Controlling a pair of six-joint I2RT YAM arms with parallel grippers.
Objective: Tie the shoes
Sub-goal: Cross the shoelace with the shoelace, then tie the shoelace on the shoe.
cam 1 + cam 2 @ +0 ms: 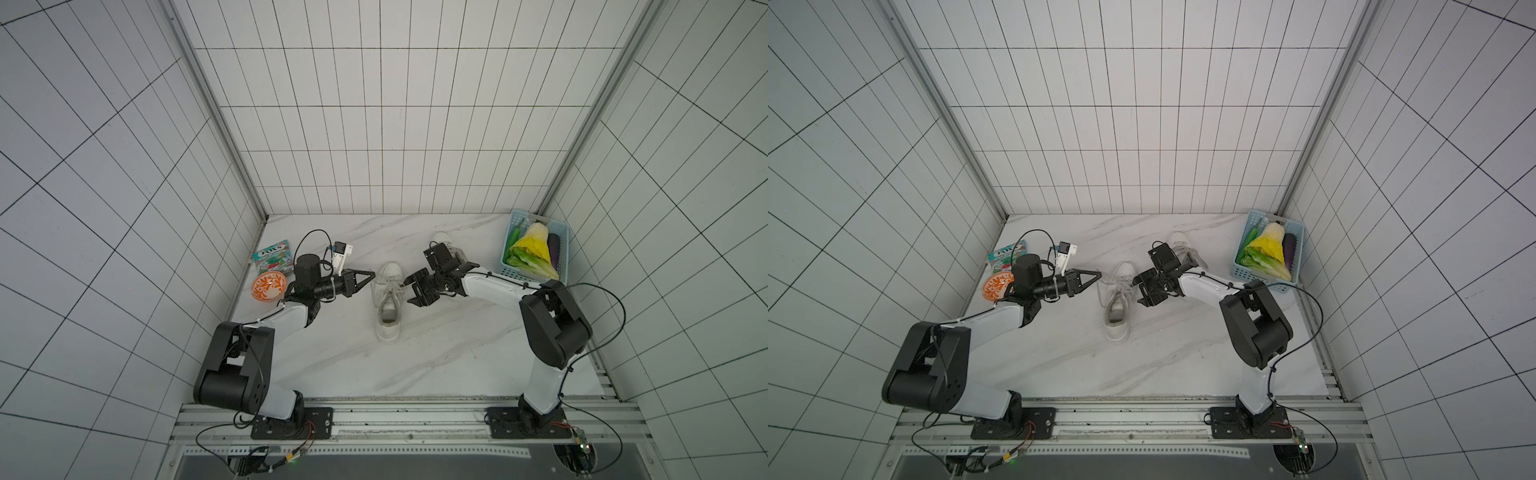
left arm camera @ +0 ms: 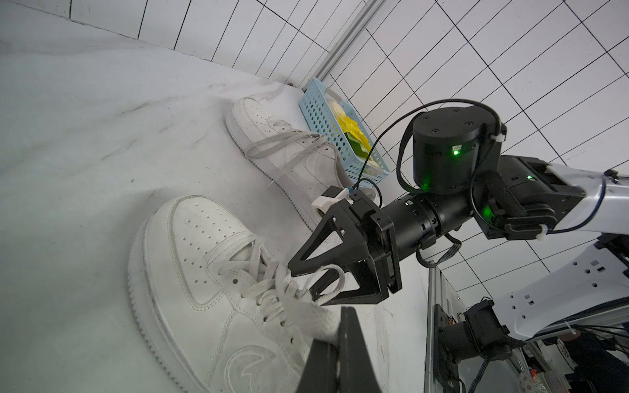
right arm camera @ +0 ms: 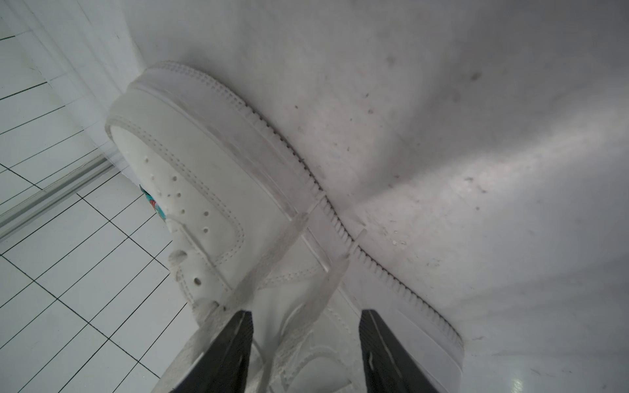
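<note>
Two white shoes lie on the marble table. One shoe (image 1: pixel 388 303) (image 1: pixel 1117 311) is in the middle, toe toward the back wall. The other shoe (image 1: pixel 442 240) (image 1: pixel 1178 240) lies behind it to the right, partly under my right arm. My left gripper (image 1: pixel 372 274) (image 2: pixel 337 326) is at the middle shoe's left side, shut on a flat lace (image 2: pixel 316 316) of that shoe (image 2: pixel 204 258). My right gripper (image 1: pixel 408 291) (image 3: pixel 306 340) stands open at the shoe's right side. Two lace strands (image 3: pixel 272 258) run across the shoe (image 3: pixel 211 177) and between its fingers (image 3: pixel 238 340).
A light blue basket (image 1: pixel 559 232) with cabbage and other vegetables stands at the back right corner. At the back left are an orange patterned bowl (image 1: pixel 268 286) and a colourful packet (image 1: pixel 272 255), close to my left arm. Tiled walls close in three sides.
</note>
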